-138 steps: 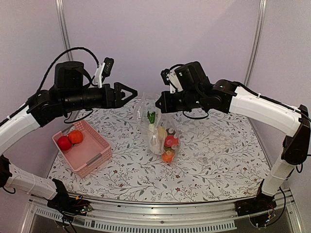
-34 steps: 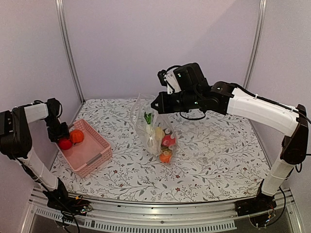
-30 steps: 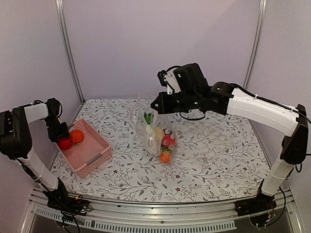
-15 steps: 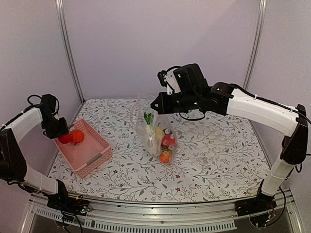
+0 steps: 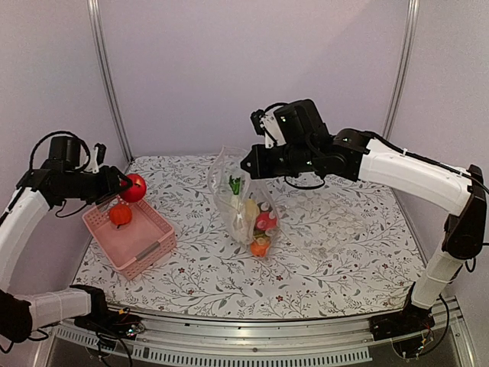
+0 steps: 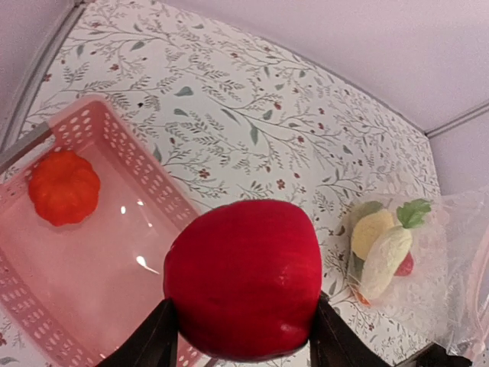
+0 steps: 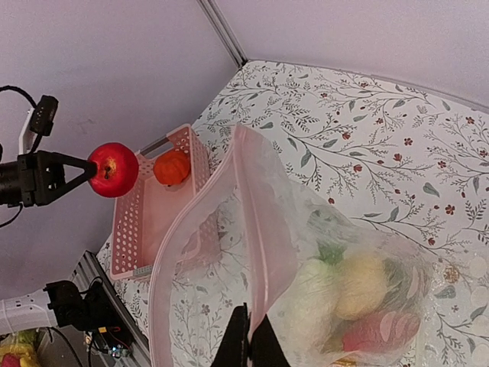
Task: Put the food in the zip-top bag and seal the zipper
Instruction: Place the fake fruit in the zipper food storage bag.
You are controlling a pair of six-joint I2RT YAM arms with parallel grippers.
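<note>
My left gripper [image 5: 128, 187] is shut on a red toy apple [image 5: 136, 187], held in the air above the far end of the pink basket [image 5: 149, 246]; the apple shows large in the left wrist view [image 6: 243, 279]. An orange toy pumpkin [image 5: 119, 215] lies in the basket. My right gripper [image 5: 246, 166] is shut on the zipper rim [image 7: 263, 252] of the zip-top bag [image 5: 243, 200], holding its mouth up and open. Inside the bag lie several foods: a white radish [image 7: 309, 306], a yellow piece [image 7: 359, 287], red and orange pieces [image 5: 263, 233].
The pink basket stands at the left on the floral tablecloth [image 5: 344, 245]. Purple walls and metal posts [image 5: 107, 76] close the back and sides. The right arm [image 5: 405, 172] reaches across from the right above the table.
My left gripper has taken the red apple out of the basket, lifted it and carried it rightward and up. The right gripper still holds the bag, nearly unmoved.
</note>
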